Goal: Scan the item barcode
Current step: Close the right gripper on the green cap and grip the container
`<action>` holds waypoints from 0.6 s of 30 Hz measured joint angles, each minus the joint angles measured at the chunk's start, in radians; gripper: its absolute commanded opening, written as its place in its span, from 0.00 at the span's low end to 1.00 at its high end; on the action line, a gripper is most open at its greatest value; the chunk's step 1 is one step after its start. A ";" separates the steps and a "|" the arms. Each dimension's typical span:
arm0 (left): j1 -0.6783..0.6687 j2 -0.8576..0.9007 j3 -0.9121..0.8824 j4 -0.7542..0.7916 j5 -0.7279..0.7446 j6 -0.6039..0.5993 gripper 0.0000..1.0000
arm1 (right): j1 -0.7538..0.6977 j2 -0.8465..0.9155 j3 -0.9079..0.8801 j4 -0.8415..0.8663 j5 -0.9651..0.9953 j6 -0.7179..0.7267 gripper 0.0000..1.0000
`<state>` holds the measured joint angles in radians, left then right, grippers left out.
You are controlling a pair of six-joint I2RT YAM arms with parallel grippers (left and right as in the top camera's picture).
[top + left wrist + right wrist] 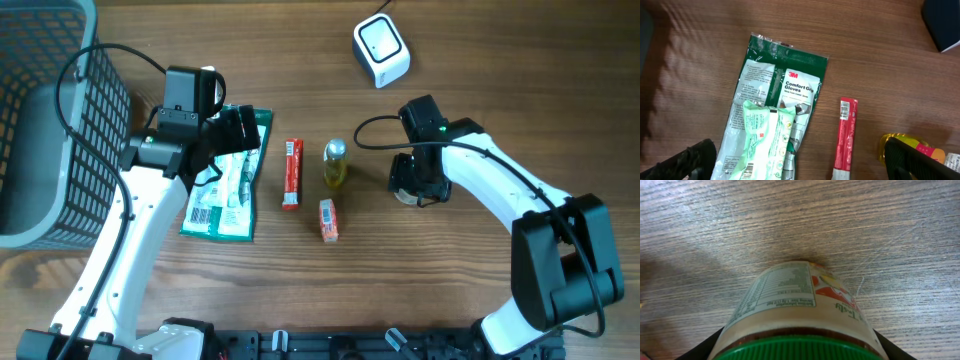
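Upright jar (795,305) stood on surface (715,220), centre-right of overhead frame, with right fingers (699,350) clamped on its sides under green lid (800,350). Judged rigid, smooth-labelled, slippery, fairly heavy; hold near lid suited. Idle left fingers (687,160) spread wide over glove packet (775,110). Clear room toward scanner (381,50), upper right; bottle (335,163) near on left.

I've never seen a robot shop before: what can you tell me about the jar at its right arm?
The jar has a green lid and a pale label with small print and a red-orange picture. It stands upright on the wooden table, the right pincer gripping its sides near the lid.
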<state>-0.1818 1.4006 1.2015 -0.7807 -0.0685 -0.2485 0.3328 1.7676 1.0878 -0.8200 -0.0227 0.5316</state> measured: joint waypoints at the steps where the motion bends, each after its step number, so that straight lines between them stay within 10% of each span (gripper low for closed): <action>1: 0.000 0.000 0.000 0.000 0.000 0.000 1.00 | 0.000 0.000 -0.001 0.000 0.000 0.000 0.57; 18: 0.000 0.000 0.000 0.000 0.000 0.000 1.00 | 0.084 0.000 -0.002 0.002 0.058 0.076 0.58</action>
<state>-0.1818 1.4006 1.2015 -0.7807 -0.0685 -0.2485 0.4164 1.7676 1.0859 -0.8181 0.0349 0.6071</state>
